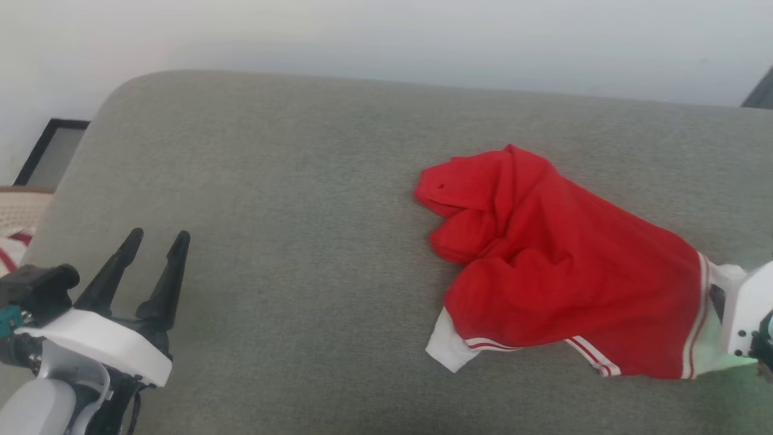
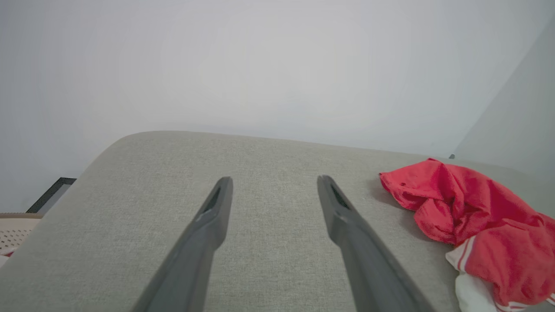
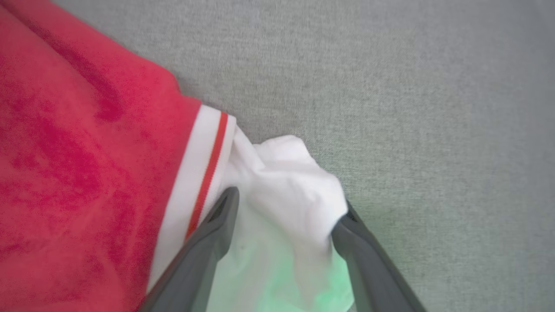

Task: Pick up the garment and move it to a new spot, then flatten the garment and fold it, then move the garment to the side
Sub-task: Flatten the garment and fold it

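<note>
move step looks done, right gripper fingers apart around a sleeve of the garment, left gripper spread too, flattening's next

A grey fabric cushion (far corner rounded) lies before a pale wall.

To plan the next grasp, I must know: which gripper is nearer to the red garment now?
Right. The right gripper has the garment's white sleeve between its open fingers; the left gripper is well apart, over the grey cushion on the garment's left.
</note>
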`<state>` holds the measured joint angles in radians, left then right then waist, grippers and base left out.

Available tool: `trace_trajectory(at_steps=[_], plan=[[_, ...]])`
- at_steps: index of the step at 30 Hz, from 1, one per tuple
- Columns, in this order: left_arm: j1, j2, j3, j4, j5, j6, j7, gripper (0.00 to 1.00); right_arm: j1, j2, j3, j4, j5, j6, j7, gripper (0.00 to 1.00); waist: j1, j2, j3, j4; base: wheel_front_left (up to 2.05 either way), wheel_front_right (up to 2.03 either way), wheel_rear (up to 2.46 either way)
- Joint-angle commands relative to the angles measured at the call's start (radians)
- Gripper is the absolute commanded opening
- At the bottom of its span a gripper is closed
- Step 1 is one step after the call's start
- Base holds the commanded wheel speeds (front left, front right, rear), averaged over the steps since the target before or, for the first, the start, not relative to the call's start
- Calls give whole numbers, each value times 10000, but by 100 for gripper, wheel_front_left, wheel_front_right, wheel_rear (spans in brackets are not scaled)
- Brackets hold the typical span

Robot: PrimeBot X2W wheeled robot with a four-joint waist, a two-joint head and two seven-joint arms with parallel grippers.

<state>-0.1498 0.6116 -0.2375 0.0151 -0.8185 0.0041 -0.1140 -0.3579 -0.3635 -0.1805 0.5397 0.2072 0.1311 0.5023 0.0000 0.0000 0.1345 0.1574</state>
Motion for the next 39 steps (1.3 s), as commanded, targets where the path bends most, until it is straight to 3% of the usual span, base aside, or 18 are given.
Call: trace_trajectory(at_steps=[1, 8, 22, 31, 39], plan=[[-190, 89, -28, -132, -141, 7, 185, 100, -76, 18, 74, -177, 76, -7, -127, 100, 0, 0, -110, -214, 0, 0, 0], [-857, 267, -410, -803, -538, -2, 1637, 100, 131, 224, 448, -1440, 150, -10, -1345, 100, 0, 0, -253, -877, 0, 0, 0], [-2773, -18, -2067, -823, -1666, 491, 6070, 100, 338, 1867, 18, -2943, -1108, -11, -4406, 100, 0, 0, -181, -2149, 0, 0, 0], [-3584, -217, -3227, -711, -2017, 962, 8573, 100, 48, 2432, -410, -3325, -1664, -11, -4850, 100, 0, 0, 47, -2560, 0, 0, 0], [-3708, -486, -4066, -462, -2046, 935, 9618, 100, -136, 2633, -601, -3515, -1803, -11, -4842, 100, 0, 0, 202, -2724, 0, 0, 0]])
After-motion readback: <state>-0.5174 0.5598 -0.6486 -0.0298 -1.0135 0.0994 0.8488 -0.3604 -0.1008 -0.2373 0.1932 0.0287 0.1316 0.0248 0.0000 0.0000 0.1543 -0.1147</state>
